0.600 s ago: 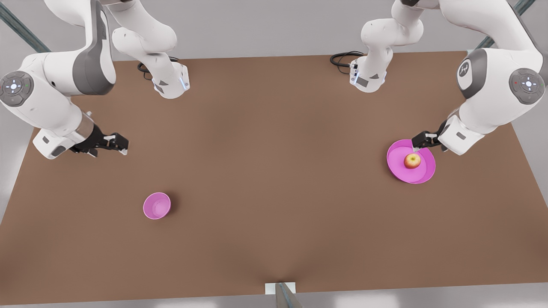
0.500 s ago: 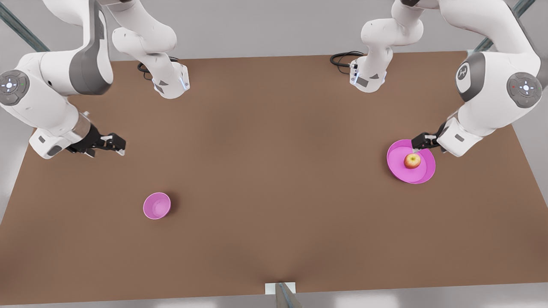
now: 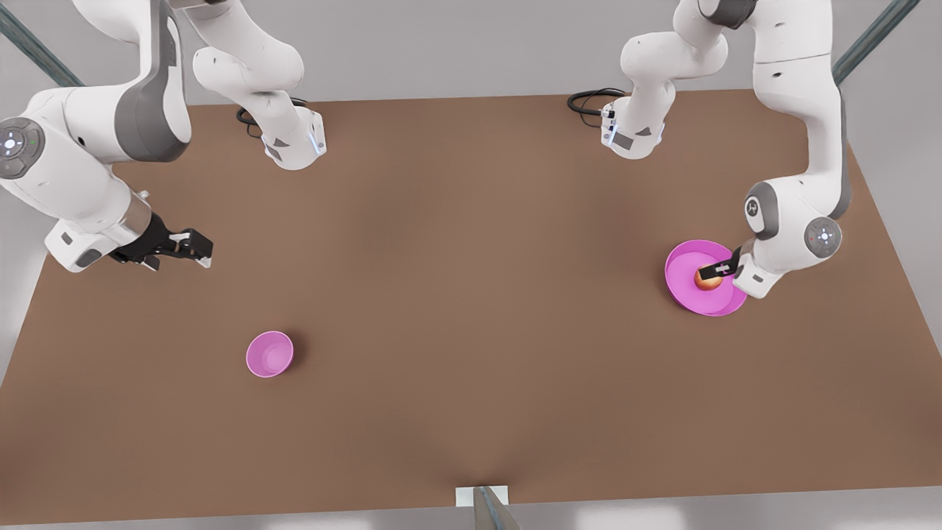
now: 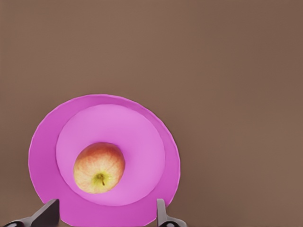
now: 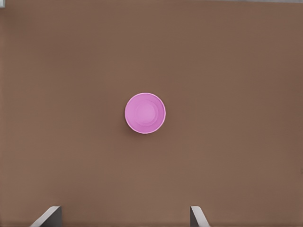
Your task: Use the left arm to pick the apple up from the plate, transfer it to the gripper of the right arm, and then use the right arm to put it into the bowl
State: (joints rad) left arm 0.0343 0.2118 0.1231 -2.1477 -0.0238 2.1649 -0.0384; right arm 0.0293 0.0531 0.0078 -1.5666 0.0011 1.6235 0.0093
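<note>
A red-yellow apple [image 4: 99, 168] lies on the pink plate [image 4: 45, 142] at the front view's right. My left gripper [image 4: 108, 204] hangs close above them, open, its fingers [image 4: 48, 213] straddling the plate's near rim and holding nothing. In the front view this gripper [image 3: 712, 271] covers part of the apple [image 3: 701, 281] on the plate [image 3: 681, 266]. The small pink bowl [image 3: 269, 354] stands at the front view's lower left. My right gripper [image 3: 195, 248] waits above the table, up and to the left of the bowl, open and holding nothing. It looks down on the bowl [image 5: 145, 113] between its fingertips [image 5: 51, 213].
The brown table [image 3: 471, 294] runs wide between bowl and plate. Both arm bases [image 3: 294, 143] stand at the far edge with black cables [image 3: 589, 99] beside them. A small white bracket [image 3: 482, 495] sits at the near edge.
The left arm has folded down and its gripper has dropped from the plate's far rim to over the apple. The right gripper drifted slightly toward the front view's left.
</note>
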